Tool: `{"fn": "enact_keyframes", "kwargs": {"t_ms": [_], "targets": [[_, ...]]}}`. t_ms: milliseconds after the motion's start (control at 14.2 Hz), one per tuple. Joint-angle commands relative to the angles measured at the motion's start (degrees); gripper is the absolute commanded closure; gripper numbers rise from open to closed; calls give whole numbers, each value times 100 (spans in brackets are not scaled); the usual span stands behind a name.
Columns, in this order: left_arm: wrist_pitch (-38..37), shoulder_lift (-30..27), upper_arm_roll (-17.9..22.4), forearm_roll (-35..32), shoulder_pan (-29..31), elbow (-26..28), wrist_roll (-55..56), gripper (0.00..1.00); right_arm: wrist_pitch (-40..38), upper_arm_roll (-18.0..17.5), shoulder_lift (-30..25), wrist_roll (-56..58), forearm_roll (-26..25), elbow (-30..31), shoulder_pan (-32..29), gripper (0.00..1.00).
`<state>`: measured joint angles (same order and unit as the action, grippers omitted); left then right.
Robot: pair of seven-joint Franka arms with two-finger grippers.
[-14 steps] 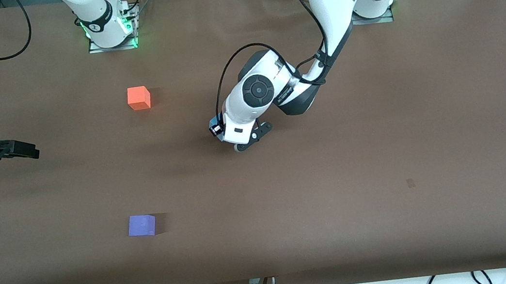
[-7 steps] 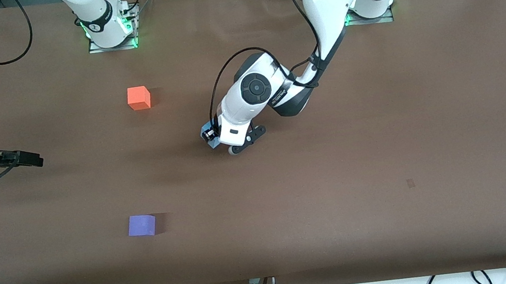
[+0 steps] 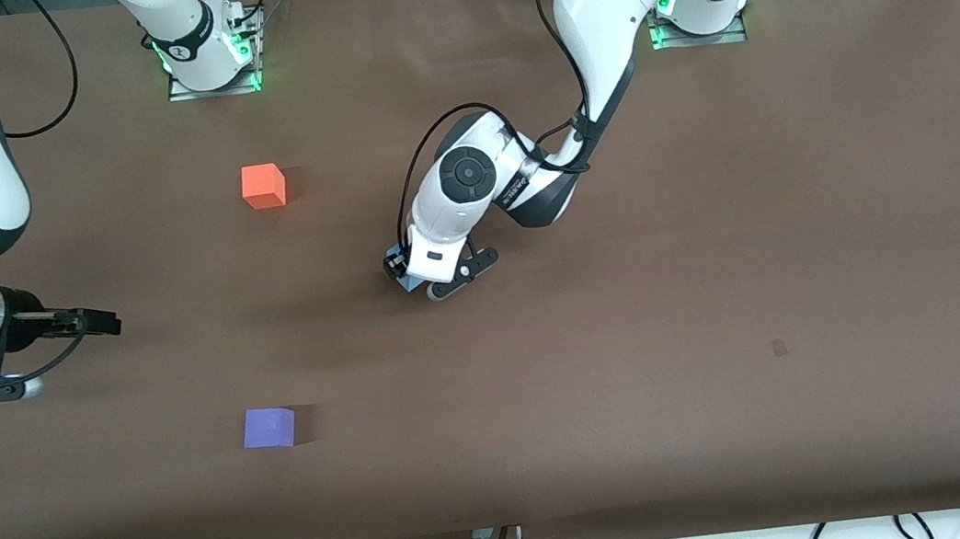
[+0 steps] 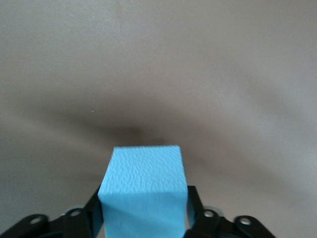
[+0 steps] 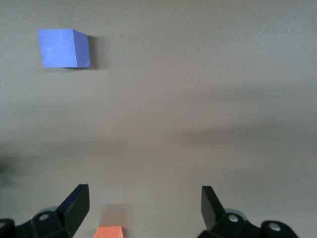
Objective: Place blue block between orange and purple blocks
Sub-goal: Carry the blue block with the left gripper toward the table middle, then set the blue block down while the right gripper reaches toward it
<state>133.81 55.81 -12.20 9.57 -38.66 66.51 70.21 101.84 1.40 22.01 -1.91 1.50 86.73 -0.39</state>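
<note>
1. Two fingers of the left gripper (image 4: 143, 220) clamp the blue block (image 4: 142, 191), carried over bare table for transfer.
2. Orange block (image 3: 263, 186) and purple block (image 3: 269, 427) lie well apart, leaving a gap.
3. Right gripper (image 5: 143, 206) moves, fingers spread wide, empty.

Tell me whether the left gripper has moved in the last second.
Yes. The left gripper, shut on the blue block, has shifted toward the purple block and the front camera.

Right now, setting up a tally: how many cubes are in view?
3: the orange block on the table, the purple block nearer the front camera, the blue block held in the left gripper.
</note>
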Motion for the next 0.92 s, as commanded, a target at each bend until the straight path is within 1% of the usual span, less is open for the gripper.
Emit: {"fn": "enact_keyframes", "kwargs": {"t_ms": [0,141,212,283,353,424,494,565,706,848], "targets": [[-22,149,103,45,-63,-200,-227,19,99,-17,102,50,96,-95,-14,0],[-22,149,103,36,-80,-191,-227,17,99,-26,128,50,96,-104,-14,0],[-22,141,103,-42,-80,-191,-218,6,108,-26,163,33,113,-104,-6,0],[-48,71,103,-208,-54,-191,-218,0,134,-34,181,-28,183,-95,29,0],[-83,-8,103,-454,-10,-69,-218,0,248,-34,216,-46,227,-86,178,0],[-92,-235,103,-656,34,254,-262,0,310,-26,277,-55,237,-78,275,0],[-109,-437,103,-710,121,448,-280,0,336,-34,313,-107,245,-86,354,0],[-257,-605,95,-711,244,520,-280,0,459,-34,365,-317,237,-69,433,0],[-1028,-939,95,-711,429,512,-289,0,495,-26,453,-843,237,-60,644,0],[-1846,-1325,68,-720,771,521,-516,0,574,-26,489,-943,237,-60,776,0]]}}
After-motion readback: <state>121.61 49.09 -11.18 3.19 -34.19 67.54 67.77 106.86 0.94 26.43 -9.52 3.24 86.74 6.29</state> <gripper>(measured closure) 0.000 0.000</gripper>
